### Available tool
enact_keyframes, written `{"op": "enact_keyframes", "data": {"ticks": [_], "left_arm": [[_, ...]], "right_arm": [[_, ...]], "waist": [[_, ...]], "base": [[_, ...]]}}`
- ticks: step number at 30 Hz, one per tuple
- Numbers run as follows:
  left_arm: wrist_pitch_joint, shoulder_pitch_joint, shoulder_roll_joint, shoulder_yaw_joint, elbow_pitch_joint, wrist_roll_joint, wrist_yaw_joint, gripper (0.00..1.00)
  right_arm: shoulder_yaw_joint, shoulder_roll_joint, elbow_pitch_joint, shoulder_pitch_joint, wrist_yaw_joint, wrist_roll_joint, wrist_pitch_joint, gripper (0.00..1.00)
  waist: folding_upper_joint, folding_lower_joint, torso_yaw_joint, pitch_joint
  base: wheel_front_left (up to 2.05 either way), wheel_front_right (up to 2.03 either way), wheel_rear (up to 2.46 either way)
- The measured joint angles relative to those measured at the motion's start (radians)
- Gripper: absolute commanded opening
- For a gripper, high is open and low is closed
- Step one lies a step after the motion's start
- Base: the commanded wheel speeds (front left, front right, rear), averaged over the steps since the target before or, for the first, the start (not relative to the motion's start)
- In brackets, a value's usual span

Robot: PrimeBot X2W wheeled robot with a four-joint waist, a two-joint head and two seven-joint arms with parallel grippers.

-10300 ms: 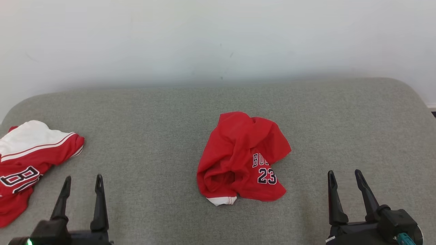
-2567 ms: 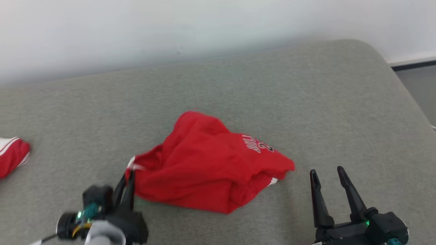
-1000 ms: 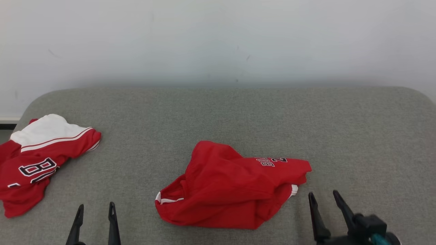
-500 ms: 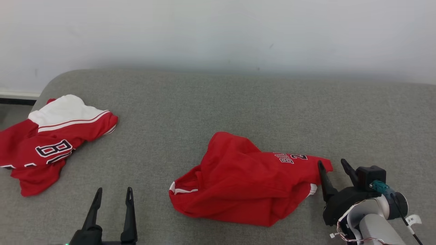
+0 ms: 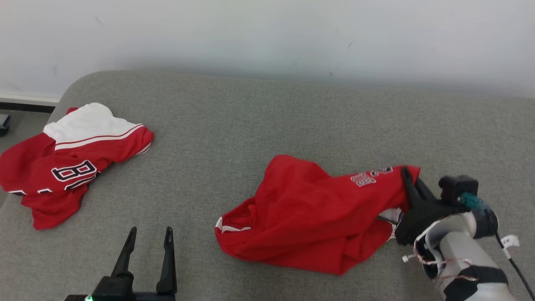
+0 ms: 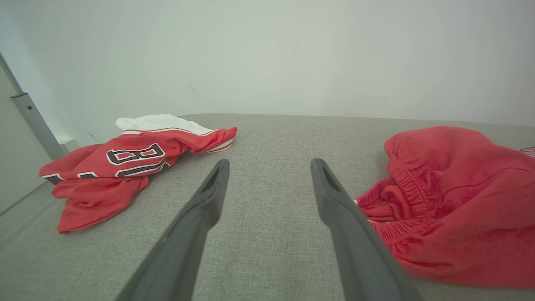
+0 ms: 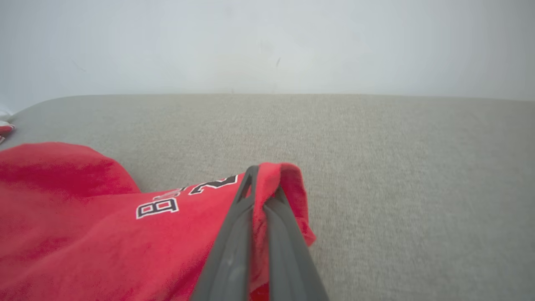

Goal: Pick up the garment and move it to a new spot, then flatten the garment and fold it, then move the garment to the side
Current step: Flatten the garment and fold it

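The right claw [image 5: 405, 172] is shut on one edge of the red garment [image 5: 309, 217], which lies crumpled on the bench [image 5: 250, 113], well to the right of the other jersey [image 5: 75, 163]. The left claw [image 5: 150, 230] is wide open and empty. I judge that flattening, folding and moving it aside are all left to do.

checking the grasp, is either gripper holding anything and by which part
The right gripper is shut on the red garment, pinching a fold at its corner beside the lettering. The left gripper is open, holding nothing.
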Motion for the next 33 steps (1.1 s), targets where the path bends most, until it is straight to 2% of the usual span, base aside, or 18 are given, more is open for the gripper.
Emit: {"op": "enact_keyframes", "data": {"ticks": [5, 11, 17, 24, 25, 26, 27, 33], "left_arm": [[0.0, -0.012, -0.007, 0.009, 0.004, -0.001, -0.005, 1.0], [0.0, -0.015, -0.016, -0.012, 0.019, 0.0, -0.02, 1.0], [0.0, -0.061, -0.023, -0.058, 0.032, -0.004, -0.037, 1.0], [0.0, -0.131, -0.027, -0.152, 0.042, -0.055, -0.028, 1.0], [0.0, -0.134, -0.026, -0.162, 0.044, -0.06, -0.025, 1.0], [0.0, -0.138, -0.026, -0.171, 0.046, -0.063, -0.02, 1.0], [0.0, -0.142, -0.026, -0.178, 0.047, -0.067, -0.017, 1.0], [0.0, -0.146, -0.027, -0.182, 0.053, -0.073, -0.001, 1.0]], "right_arm": [[0.012, -0.035, -0.089, -0.093, 0.0, 0.04, -0.024, 0.0], [0.038, -0.062, -0.106, -0.18, 0.0, 0.073, -0.027, 0.0], [0.067, -0.096, -0.009, -0.342, 0.0, 0.066, -0.005, 0.0], [-0.002, -0.195, 0.183, -0.537, 0.0, -0.063, -0.023, 0.0], [-0.004, -0.197, 0.211, -0.551, 0.0, -0.088, -0.023, 0.15], [-0.005, -0.198, 0.239, -0.56, 0.0, -0.114, -0.023, 0.62], [-0.005, -0.197, 0.265, -0.566, 0.0, -0.134, -0.023, 1.0], [-0.021, -0.179, 0.303, -0.586, 0.0, -0.194, -0.027, 1.0]], "waist": [[0.0, 0.0, -0.006, 0.009], [0.0, -0.0001, 0.007, 0.012], [0.0, 0.0, 0.046, 0.039], [0.0, -0.0001, 0.128, 0.096], [-0.0001, -0.0001, 0.137, 0.105], [0.0, -0.0001, 0.145, 0.113], [0.0001, 0.0, 0.153, 0.121], [0.0001, 0.0, 0.169, 0.151]], "base": [[0.0, 0.0, 0.0], [0.0, 0.0, 0.0], [0.0, 0.0, 0.0], [0.0, 0.0, 0.0], [0.0, 0.0, 0.0], [0.0, 0.0, 0.0], [0.0, 0.0, 0.0], [0.0, 0.0, 0.0]]}}
